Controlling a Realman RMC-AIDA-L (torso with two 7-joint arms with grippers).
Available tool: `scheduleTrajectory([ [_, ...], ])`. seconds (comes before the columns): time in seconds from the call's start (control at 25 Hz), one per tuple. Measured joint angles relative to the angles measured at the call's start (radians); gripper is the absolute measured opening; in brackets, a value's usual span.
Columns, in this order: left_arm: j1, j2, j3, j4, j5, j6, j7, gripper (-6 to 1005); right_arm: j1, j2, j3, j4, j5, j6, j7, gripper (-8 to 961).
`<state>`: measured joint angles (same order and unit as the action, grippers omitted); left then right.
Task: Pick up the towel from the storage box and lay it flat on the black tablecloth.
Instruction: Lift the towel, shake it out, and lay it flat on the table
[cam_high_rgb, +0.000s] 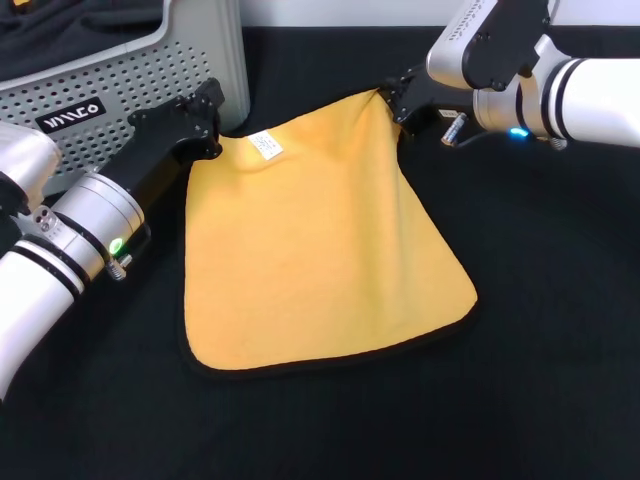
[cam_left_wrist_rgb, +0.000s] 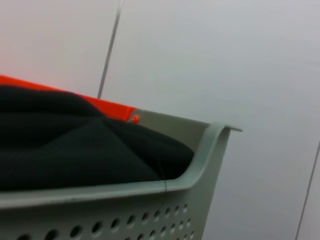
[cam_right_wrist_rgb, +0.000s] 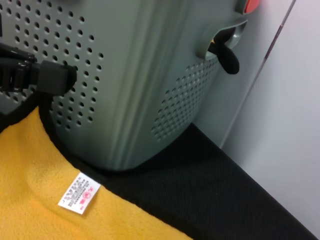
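Observation:
The orange-yellow towel (cam_high_rgb: 320, 260) lies spread on the black tablecloth (cam_high_rgb: 540, 330), its white tag (cam_high_rgb: 266, 145) near the far edge. My left gripper (cam_high_rgb: 207, 138) is shut on the towel's far left corner, right beside the grey perforated storage box (cam_high_rgb: 130, 80). At the far right corner my right gripper (cam_high_rgb: 392, 100) is shut on the cloth, which rises slightly there. In the right wrist view the towel (cam_right_wrist_rgb: 30, 195) and its tag (cam_right_wrist_rgb: 79, 193) show in front of the storage box (cam_right_wrist_rgb: 140, 75), with the left gripper's fingers (cam_right_wrist_rgb: 50, 77) at the corner.
A plain black fabric item (cam_high_rgb: 70, 30) fills the storage box, which the left wrist view shows as dark cloth (cam_left_wrist_rgb: 75, 150) under the box's rim (cam_left_wrist_rgb: 210, 145). A pale wall (cam_left_wrist_rgb: 225, 60) stands behind. A black strap (cam_right_wrist_rgb: 227, 57) hangs from the box's handle hole.

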<state>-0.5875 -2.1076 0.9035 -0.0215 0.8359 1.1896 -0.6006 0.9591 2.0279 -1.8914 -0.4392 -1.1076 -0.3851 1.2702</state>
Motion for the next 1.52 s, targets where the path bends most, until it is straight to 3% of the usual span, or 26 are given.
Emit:
scheduleTrajectory([
  [1.16, -0.005, 0.000, 0.000, 0.008, 0.000, 0.007, 0.285, 17, 0.065, 0.001, 0.024, 0.051, 0.006, 0.010, -0.114, 75],
  [1.52, -0.023, 0.000, 0.000, 0.008, 0.000, 0.005, 0.305, 17, 0.085, 0.002, 0.021, 0.079, 0.007, 0.008, -0.109, 78],
])
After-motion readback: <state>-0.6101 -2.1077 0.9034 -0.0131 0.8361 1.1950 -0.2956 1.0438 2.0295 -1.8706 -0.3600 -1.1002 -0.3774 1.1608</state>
